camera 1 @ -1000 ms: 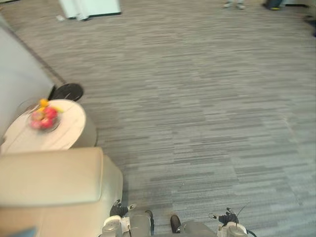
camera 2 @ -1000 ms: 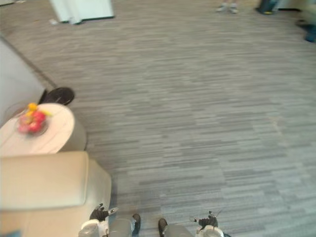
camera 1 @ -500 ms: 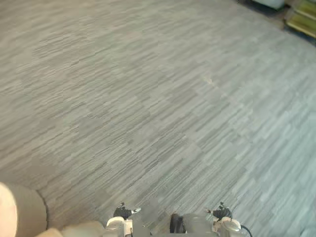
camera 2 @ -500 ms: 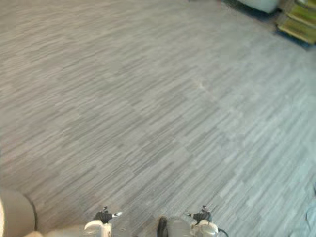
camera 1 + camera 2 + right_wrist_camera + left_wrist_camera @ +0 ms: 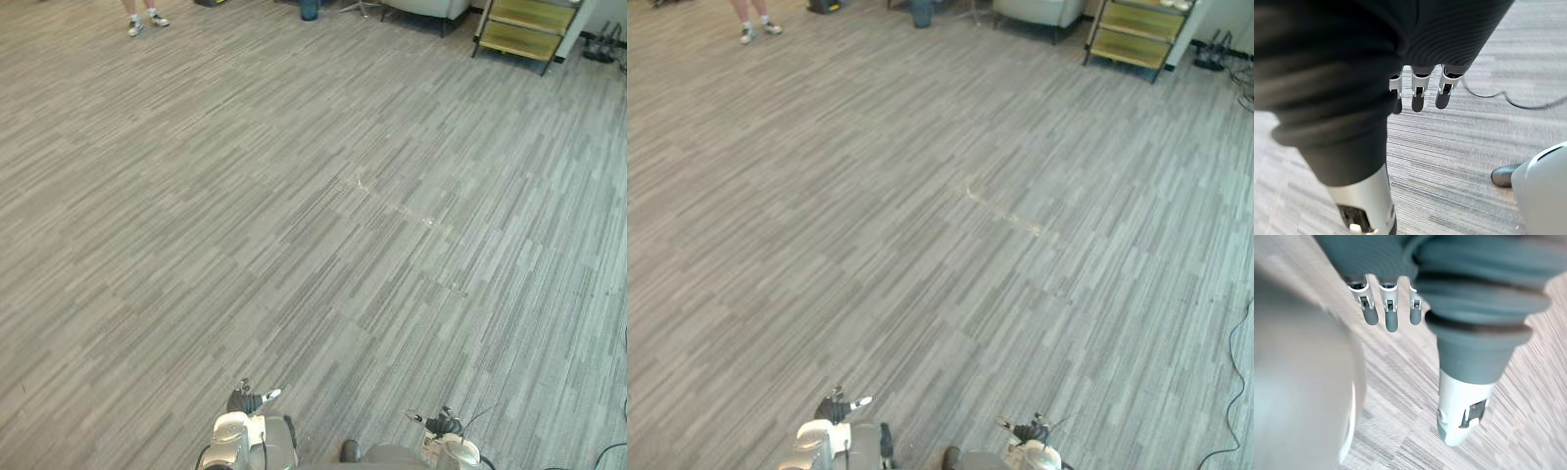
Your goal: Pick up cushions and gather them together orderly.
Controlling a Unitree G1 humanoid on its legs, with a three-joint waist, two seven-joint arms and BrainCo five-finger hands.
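My left hand (image 5: 247, 399) hangs low at my side near the view's bottom edge. In the left wrist view its fingers (image 5: 1387, 312) are straight and its thumb (image 5: 1460, 417) stands apart, with only carpet past them. My right hand (image 5: 443, 425) hangs the same way on the other side. Its fingers (image 5: 1419, 95) point straight down over the carpet and hold nothing. Grey striped carpet (image 5: 323, 215) stretches out in front of me.
A person's legs and shoes (image 5: 140, 18) stand at the far left. A low yellow-green shelf (image 5: 519, 25) stands at the far right, with a pale seat (image 5: 423, 8) and a blue thing (image 5: 310, 10) beside it.
The camera has swung round: the beige sofa and the round table with the fruit bowl have left the picture, and the far shelf and a person's legs have come in. Both hands still hang.
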